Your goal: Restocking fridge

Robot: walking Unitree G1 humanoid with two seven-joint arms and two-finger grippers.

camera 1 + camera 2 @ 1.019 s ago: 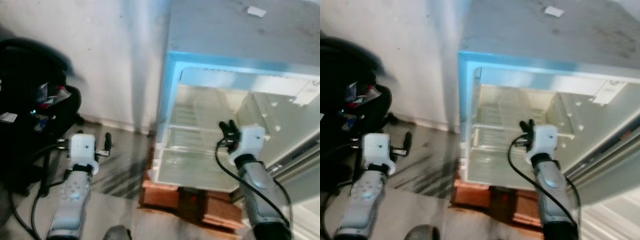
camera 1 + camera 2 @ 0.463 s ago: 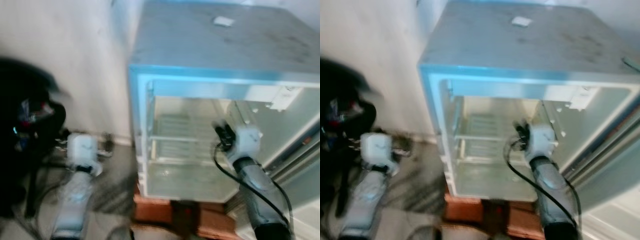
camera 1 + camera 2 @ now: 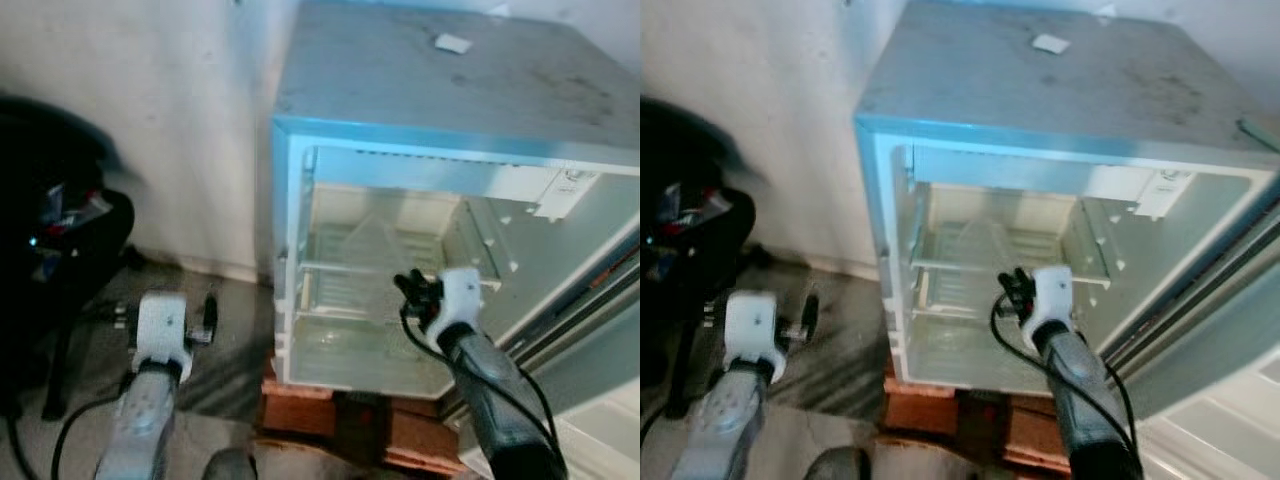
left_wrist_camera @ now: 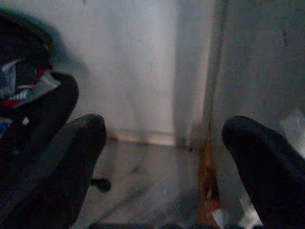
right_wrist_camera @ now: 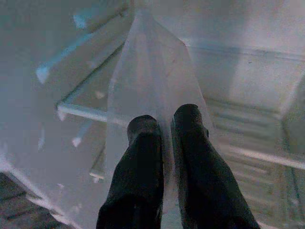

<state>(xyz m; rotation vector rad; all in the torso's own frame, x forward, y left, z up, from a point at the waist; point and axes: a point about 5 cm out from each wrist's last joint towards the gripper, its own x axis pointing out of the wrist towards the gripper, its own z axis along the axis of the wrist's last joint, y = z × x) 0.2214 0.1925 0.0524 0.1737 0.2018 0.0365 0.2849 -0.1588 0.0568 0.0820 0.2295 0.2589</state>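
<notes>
A small fridge [image 3: 440, 100] stands open in front of me, its white shelves [image 3: 345, 268] bare. My right gripper [image 3: 410, 290] hangs at the fridge mouth, level with the lower shelf. It is shut on a clear plastic bag [image 5: 151, 71], which rises from the fingertips [image 5: 143, 125] toward the shelf edge. The same bag [image 3: 368, 238] shows faintly inside the fridge. My left gripper [image 3: 207, 314] is low over the floor, left of the fridge, open and empty, with its fingers [image 4: 71, 157] wide apart.
The fridge rests on reddish wooden blocks [image 3: 330, 412]. Its door [image 3: 590, 320] swings out at the right. A black chair with clutter [image 3: 50, 230] stands at the left against the white wall. A small white label [image 3: 452, 43] lies on the fridge top.
The camera has shifted with my body. My right gripper has moved slightly down at the fridge opening, and the clear bag now shows above it. The left arm stays low.
</notes>
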